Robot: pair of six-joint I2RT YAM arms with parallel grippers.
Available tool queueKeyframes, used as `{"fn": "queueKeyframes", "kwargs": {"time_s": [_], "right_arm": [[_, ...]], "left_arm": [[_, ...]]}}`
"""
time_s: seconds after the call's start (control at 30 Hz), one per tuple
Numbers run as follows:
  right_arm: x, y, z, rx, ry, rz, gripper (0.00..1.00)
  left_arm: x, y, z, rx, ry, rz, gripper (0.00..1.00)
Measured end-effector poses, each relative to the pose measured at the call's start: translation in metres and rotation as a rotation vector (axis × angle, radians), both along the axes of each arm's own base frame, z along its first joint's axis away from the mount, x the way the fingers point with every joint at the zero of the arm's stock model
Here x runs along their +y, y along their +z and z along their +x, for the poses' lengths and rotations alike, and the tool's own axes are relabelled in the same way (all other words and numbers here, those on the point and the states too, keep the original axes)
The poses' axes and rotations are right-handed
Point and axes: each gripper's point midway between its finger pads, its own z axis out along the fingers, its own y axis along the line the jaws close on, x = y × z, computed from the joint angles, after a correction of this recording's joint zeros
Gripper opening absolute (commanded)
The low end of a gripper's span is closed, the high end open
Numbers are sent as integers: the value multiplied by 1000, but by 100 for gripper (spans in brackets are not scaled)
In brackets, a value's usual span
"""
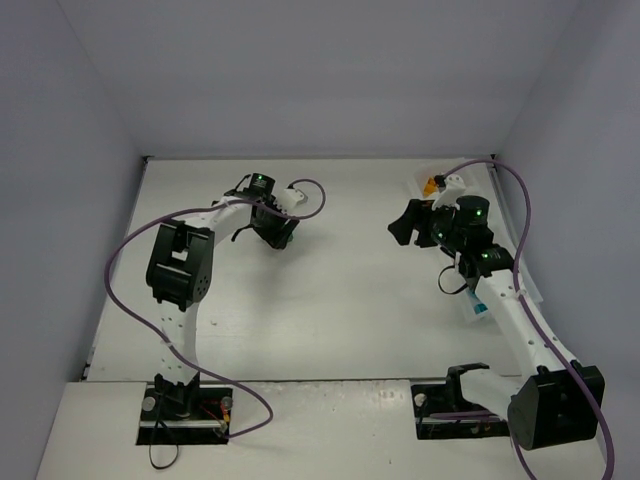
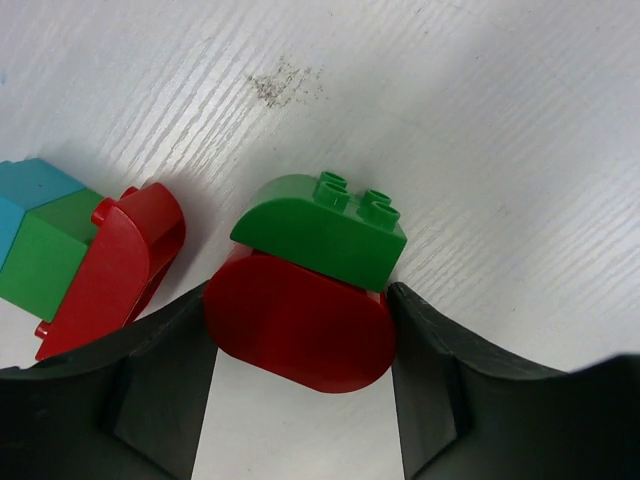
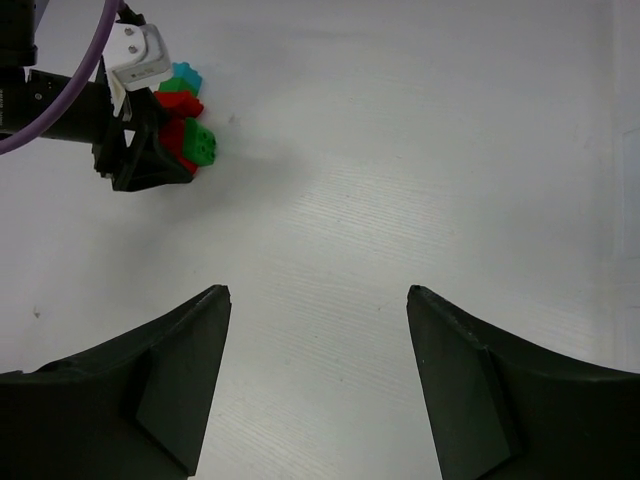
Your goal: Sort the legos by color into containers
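Observation:
My left gripper is shut on a rounded red lego, with one finger pressed against each of its sides. A green lego with a curved top sits against the red one's far side. To their left lies a cluster of a red lego, a green one and a teal one. The right wrist view shows the left gripper at that same pile. My right gripper hangs open over bare table. The containers tray lies at the right, mostly hidden by the right arm.
An orange piece shows at the tray's far end and a teal bit beside the right forearm. White walls close in the table on three sides. Purple cables loop from both arms. A faint scuff marks the table.

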Motion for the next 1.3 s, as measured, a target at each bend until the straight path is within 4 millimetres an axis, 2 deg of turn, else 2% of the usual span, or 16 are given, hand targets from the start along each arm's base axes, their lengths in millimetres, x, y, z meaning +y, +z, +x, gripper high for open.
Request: {"fn": "queueKeyframes", "kwargs": {"time_s": [0.03, 0.13, 0.23, 0.3, 0.43, 0.53, 0.63, 0.7, 0.8, 0.93, 1.3], "right_arm": [[1, 0, -1, 2, 9, 4, 68], [7, -2, -4, 17, 42, 22, 67], [18, -6, -8, 51, 85, 60, 68], [25, -9, -11, 84, 112, 93, 70], [45, -6, -14, 139, 168, 157, 70], [67, 3, -20, 160, 220, 198, 70], [93, 14, -27, 171, 277, 234, 70], [113, 21, -32, 173, 319, 256, 70], [136, 28, -37, 179, 365, 286, 70], [157, 28, -38, 196, 400, 311, 70], [178, 17, -29, 229, 396, 317, 67]], "left_arm": [[-1, 0, -1, 0, -2, -4, 29], [0, 1, -10, -1, -7, -20, 26], [3, 6, -36, -4, -11, -39, 25], [3, 20, -51, -37, -18, -60, 24], [-14, 72, -63, -168, -48, -153, 23], [-37, 127, -72, -292, -86, -258, 23], [-57, 162, -85, -368, -123, -340, 23], [-69, 174, -97, -382, -148, -383, 23], [-80, 178, -111, -371, -173, -420, 23], [-82, 175, -119, -345, -168, -434, 22], [-91, 187, -134, -354, -196, -466, 23]]}}
